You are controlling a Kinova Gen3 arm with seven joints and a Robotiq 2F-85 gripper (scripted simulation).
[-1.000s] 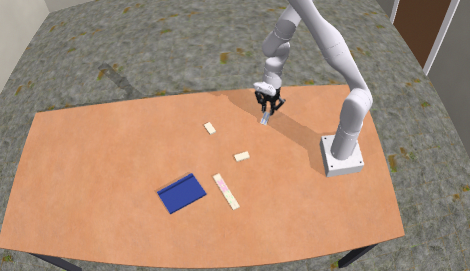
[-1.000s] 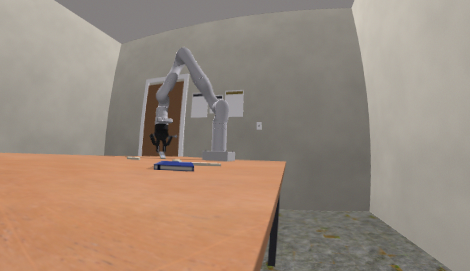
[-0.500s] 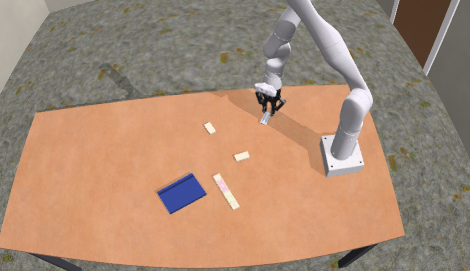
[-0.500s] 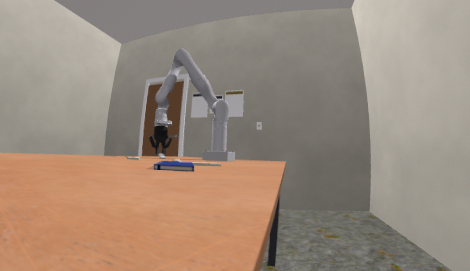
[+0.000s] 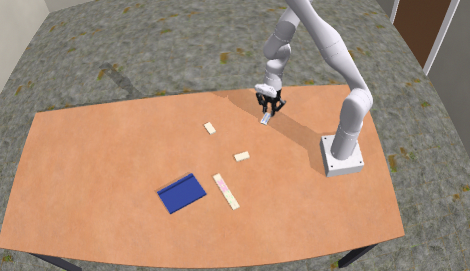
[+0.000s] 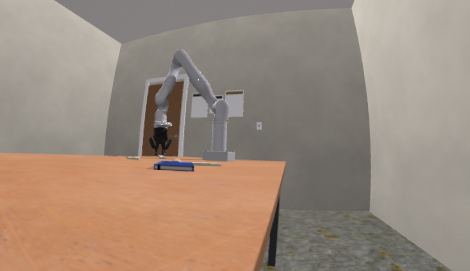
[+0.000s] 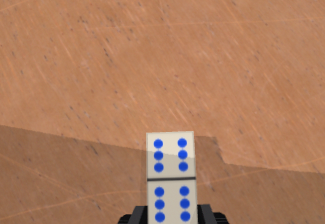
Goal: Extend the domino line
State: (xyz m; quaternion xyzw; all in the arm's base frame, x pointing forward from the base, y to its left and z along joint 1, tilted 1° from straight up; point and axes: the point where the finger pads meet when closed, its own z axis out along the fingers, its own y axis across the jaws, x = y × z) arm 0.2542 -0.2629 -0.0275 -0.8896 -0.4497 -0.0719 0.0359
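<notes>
We had the gripper (image 5: 268,113) (image 6: 160,153) (image 7: 172,216) pinching the blue-pipped domino (image 5: 265,119) (image 6: 161,156) (image 7: 171,172) (double six, we noted). Two pale dominoes (image 5: 241,156) lay apart.

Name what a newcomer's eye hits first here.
Probably the pale arm, arching high over the table. Next, the blue book-like item, beside the domino line. Up close in the wrist view, the domino with two blue sixes at the gripper.

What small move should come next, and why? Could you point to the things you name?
Probably open the gripper (image 5: 270,114) (image 6: 160,154) (image 7: 172,218) slightly: its fingers closely flank the domino (image 5: 265,119) (image 7: 171,156), whose blue double six already faces up, while the line (image 5: 230,199) shows no blue at either end, so it likely isn't the match.
</notes>
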